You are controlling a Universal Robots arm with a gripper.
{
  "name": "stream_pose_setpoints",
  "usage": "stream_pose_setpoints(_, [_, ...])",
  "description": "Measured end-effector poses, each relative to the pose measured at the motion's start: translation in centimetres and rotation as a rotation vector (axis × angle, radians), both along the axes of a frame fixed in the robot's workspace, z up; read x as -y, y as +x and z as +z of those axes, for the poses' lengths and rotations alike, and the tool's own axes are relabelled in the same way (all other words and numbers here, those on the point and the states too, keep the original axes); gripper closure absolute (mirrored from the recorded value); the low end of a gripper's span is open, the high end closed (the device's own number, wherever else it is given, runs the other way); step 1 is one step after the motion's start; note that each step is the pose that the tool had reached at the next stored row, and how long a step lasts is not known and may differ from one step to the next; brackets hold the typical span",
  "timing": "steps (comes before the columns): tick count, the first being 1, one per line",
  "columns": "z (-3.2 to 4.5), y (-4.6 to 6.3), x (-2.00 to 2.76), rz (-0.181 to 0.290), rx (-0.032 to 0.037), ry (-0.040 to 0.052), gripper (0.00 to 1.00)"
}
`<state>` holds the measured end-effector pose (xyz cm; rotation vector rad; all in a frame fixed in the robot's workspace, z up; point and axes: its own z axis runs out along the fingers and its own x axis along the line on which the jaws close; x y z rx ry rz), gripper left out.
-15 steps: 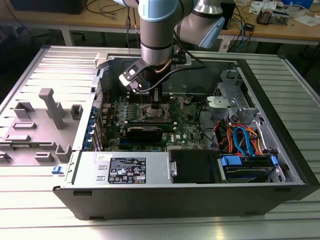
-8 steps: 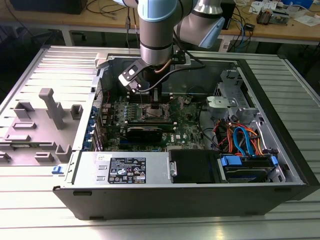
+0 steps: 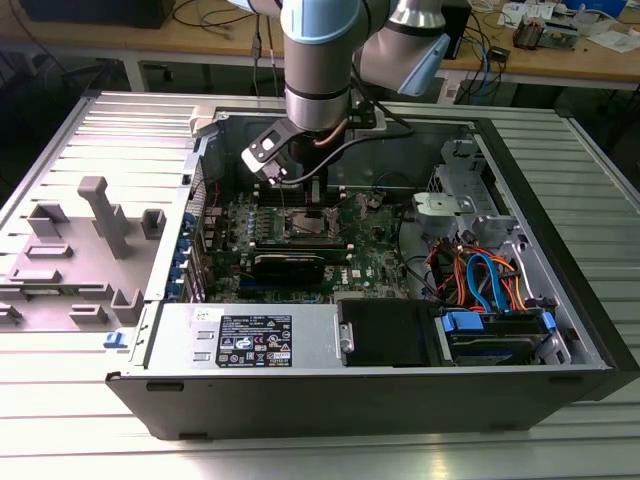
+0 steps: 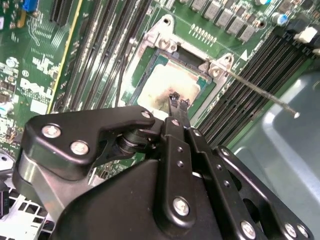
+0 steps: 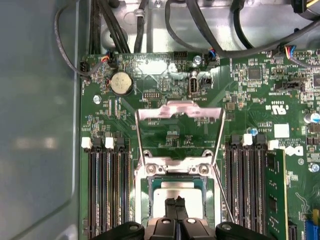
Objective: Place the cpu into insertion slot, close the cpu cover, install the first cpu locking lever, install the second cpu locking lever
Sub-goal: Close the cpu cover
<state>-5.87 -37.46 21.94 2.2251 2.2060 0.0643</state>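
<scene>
- Arm is down inside the open computer case (image 3: 560,300), which sits on the ribbed metal surface (image 3: 300,455).
- The gripper (image 5: 175,202) is over the socket area of the green board (image 5: 165,135).
- Jaws: closed, tips pinched together in both wrist views, nothing visible between them.
- The cpu (image 5: 177,189) lies flat directly under the jaw tips, dull silver top smeared with pale residue. The tips are on it or just above it; I cannot tell which.
- It lies inside the insertion slot (image 5: 142,197), squared up to the rim with green edges showing all round. Looks seated, so I'd call step one done or in its last touch.
- The cpu cover (image 5: 180,111) is not closed. Its silvery frame is swung up and back on the far side of the slot from the jaws, well clear of the chip.
- One locking lever (image 4: 260,95) is unlatched: a thin rod angling out from a corner of the slot, off to the side of the jaws and over the memory slots (image 4: 235,95).
- I cannot pick out the second lever with confidence.
- Status: chip placed, by my read. Cover and both levers not yet done, so roughly a quarter through.
</scene>
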Motion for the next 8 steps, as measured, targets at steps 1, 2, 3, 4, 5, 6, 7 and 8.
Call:
stream_pose_setpoints(1, [0.0,0.01,0.0,0.0,0.0,0.0,0.89])
stream_pose_setpoints(2, [0.0,0.01,0.0,0.0,0.0,-0.0001,0.89])
stream_pose_setpoints(3, [0.0,0.01,-0.01,0.0,0.0,-0.0001,0.89])
stream_pose_setpoints(4, [0.01,0.02,-0.01,0.0,0.0001,0.0,0.89])
stream_pose_setpoints(5, [0.07,0.02,-0.01,0.0,0.0,-0.0003,0.89])
stream_pose_setpoints(6, [0.14,0.02,-0.01,0.0,0.0,-0.0002,0.89])
stream_pose_setpoints(7, [0.2,0.02,-0.01,0.0,0.0001,-0.0003,0.89])
stream_pose_setpoints(8, [0.22,0.02,-0.01,0.0,0.0001,-0.0002,0.89])
